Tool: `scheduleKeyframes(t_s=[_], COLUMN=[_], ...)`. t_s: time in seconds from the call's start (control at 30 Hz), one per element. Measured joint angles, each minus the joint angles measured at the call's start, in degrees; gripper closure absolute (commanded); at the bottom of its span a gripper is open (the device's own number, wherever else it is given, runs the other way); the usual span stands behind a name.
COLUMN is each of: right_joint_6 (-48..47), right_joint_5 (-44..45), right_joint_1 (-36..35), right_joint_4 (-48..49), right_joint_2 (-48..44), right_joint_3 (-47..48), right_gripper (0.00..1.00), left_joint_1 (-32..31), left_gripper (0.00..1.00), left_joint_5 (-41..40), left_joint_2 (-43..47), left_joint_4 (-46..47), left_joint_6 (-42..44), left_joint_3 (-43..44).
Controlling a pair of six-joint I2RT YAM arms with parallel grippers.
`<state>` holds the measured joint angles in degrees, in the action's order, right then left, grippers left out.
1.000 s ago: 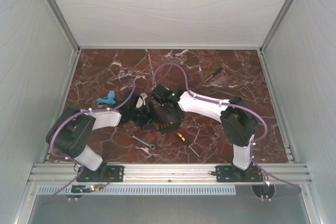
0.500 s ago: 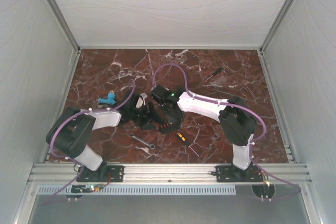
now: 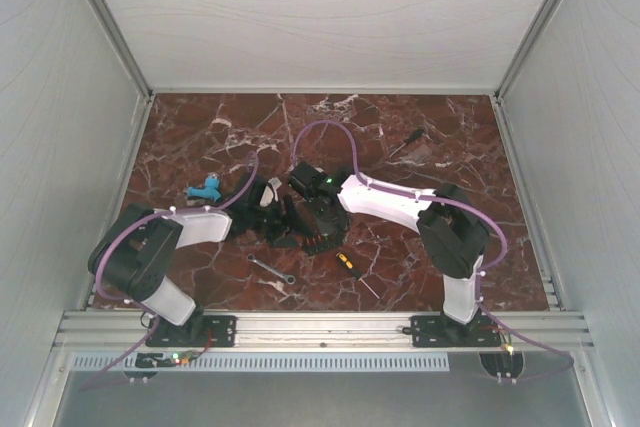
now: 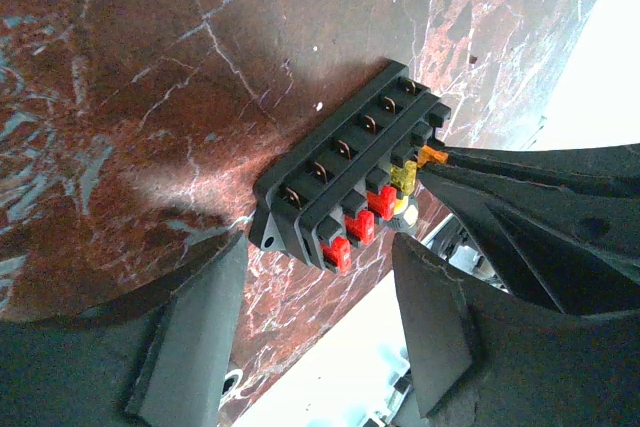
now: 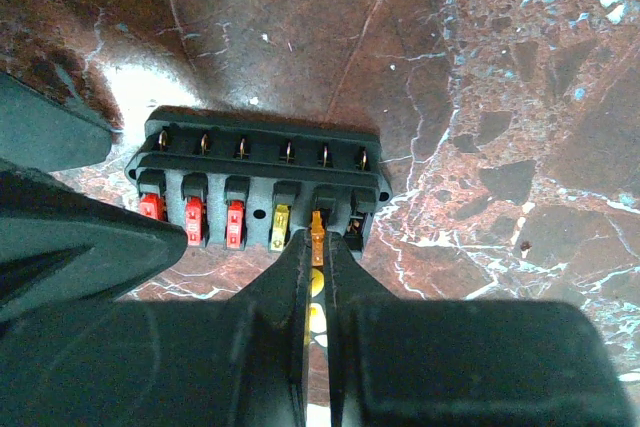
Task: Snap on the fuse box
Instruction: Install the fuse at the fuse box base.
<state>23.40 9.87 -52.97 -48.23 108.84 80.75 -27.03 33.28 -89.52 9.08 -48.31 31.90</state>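
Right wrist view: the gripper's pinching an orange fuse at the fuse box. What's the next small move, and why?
Probably press the orange fuse further into its slot: the right gripper is shut on it at the fuse box, beside the yellow fuse, and it seems to stand out more than its neighbours.

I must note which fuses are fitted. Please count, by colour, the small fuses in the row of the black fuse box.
In the black rectangular plastic fuse box:
Small red plastic fuses: 3
Small yellow plastic fuse: 1
Small orange plastic fuse, pinched by the right gripper: 1
Total: 5
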Motion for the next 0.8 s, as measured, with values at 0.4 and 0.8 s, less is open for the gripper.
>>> scheduleKeyframes(t_s=[0.4, 0.8], right_joint_6=[0.2, 1.4], right_joint_5=[0.4, -0.2], right_joint_1=[0.0, 0.4], right_joint_4=[0.0, 0.1], right_joint_2=[-1.8, -1.8], right_joint_3=[0.0, -0.7], right_gripper=[1.0, 1.0], left_joint_1=[0.0, 0.0], left_gripper=[0.41, 0.41], left_joint_5=[0.0, 0.0], left_joint_2=[0.0, 0.0], left_joint_4=[0.1, 0.1], left_joint_6=[-0.2, -0.3], left_joint_3=[-0.1, -0.2])
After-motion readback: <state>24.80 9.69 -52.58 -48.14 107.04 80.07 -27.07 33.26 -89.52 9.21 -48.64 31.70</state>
